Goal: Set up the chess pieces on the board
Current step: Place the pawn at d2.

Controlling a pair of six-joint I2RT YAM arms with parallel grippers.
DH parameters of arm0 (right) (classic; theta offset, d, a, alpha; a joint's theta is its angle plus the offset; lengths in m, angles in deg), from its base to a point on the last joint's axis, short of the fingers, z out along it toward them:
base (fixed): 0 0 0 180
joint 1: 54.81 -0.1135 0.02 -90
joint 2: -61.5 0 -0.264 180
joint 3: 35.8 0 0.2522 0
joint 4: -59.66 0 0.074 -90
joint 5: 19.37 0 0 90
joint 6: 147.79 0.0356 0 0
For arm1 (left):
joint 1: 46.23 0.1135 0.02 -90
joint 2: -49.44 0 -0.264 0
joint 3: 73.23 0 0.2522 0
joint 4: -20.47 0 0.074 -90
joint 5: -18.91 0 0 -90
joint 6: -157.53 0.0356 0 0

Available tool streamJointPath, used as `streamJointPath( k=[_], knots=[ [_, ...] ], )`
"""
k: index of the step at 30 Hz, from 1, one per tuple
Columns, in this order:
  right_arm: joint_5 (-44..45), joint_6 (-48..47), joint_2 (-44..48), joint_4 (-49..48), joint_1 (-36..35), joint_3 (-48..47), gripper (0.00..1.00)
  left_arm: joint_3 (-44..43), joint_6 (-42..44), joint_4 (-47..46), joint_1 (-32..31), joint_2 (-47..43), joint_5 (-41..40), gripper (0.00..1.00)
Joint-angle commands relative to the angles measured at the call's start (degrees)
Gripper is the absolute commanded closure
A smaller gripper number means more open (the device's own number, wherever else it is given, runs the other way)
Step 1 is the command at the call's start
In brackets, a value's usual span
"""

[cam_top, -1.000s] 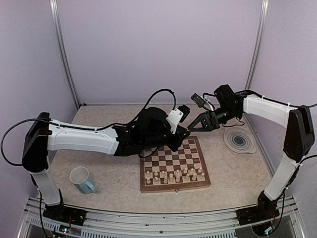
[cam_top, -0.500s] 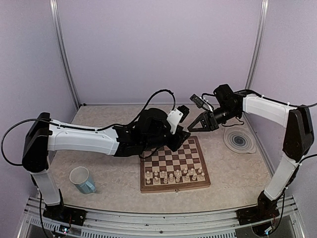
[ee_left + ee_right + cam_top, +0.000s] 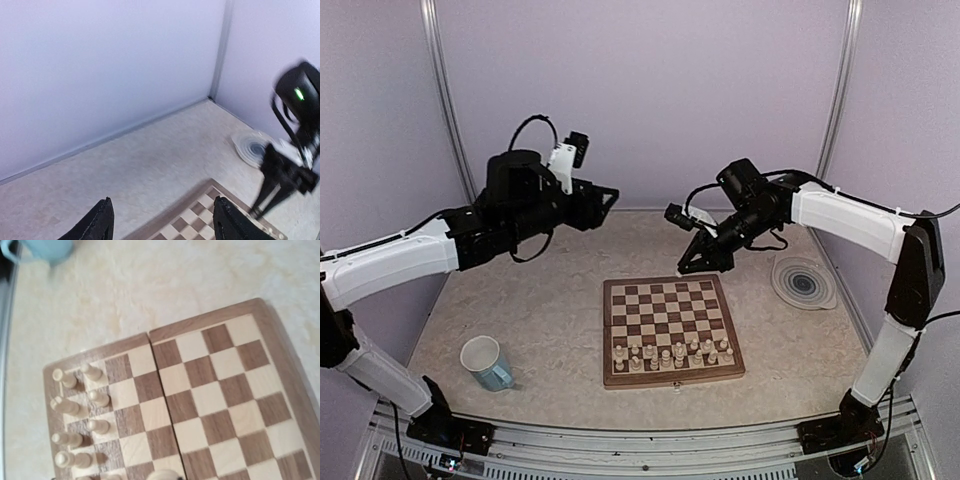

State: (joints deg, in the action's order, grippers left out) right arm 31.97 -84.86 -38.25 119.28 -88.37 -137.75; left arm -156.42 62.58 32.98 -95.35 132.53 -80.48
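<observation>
The board (image 3: 670, 305) lies in the middle of the table, its far rows bare. Several cream chess pieces (image 3: 672, 352) stand in its two nearest rows; in the right wrist view they are the chess pieces (image 3: 75, 405) at the left end of the board (image 3: 215, 390). My right gripper (image 3: 686, 264) hangs over the board's far edge, shut on a cream piece (image 3: 162, 474) whose rounded top shows at the bottom of that view. My left gripper (image 3: 607, 195) is raised high at the back left, far from the board. Its fingertips (image 3: 102, 220) stand wide apart with nothing between them.
A light blue mug (image 3: 487, 362) stands near the front left of the table. A round grey-blue ringed plate (image 3: 803, 283) sits to the right of the board, also seen as the plate (image 3: 252, 147) in the left wrist view. Purple walls close in the back and sides.
My left arm has pulled up and back to the left, away from the board's far edge, and its gripper has opened. My right gripper has shut and moved left and down toward the board.
</observation>
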Motion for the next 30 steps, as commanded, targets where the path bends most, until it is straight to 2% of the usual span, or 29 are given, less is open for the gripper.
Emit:
streamJointPath(
  k=[1, 4, 8, 12, 30],
  knots=[
    [10.7, -3.3, -2.6, 1.2, -6.7, -1.8, 0.93, 0.9, -4.0, 2.4, 9.4, -4.0, 3.7, 0.32],
    [14.4, -4.6, -4.7, 1.4, -10.7, -1.0, 0.94, 5.8, -2.3, -1.9, 13.2, -5.9, 4.4, 0.32],
    [18.1, -5.6, -7.5, 1.3, -15.1, -0.1, 0.94, 11.1, -4.2, -5.3, 17.5, -8.6, 7.1, 0.32],
    [20.3, -6.5, -9.9, 1.1, -17.1, 0.5, 0.94, 10.2, -3.8, -4.4, 17.5, -8.5, 8.7, 0.32],
    [15.6, -7.6, -13.7, 4.1, -17.8, 2.9, 0.93, 9.1, -3.9, -3.2, 17.6, -6.6, 11.6, 0.32]
  ],
)
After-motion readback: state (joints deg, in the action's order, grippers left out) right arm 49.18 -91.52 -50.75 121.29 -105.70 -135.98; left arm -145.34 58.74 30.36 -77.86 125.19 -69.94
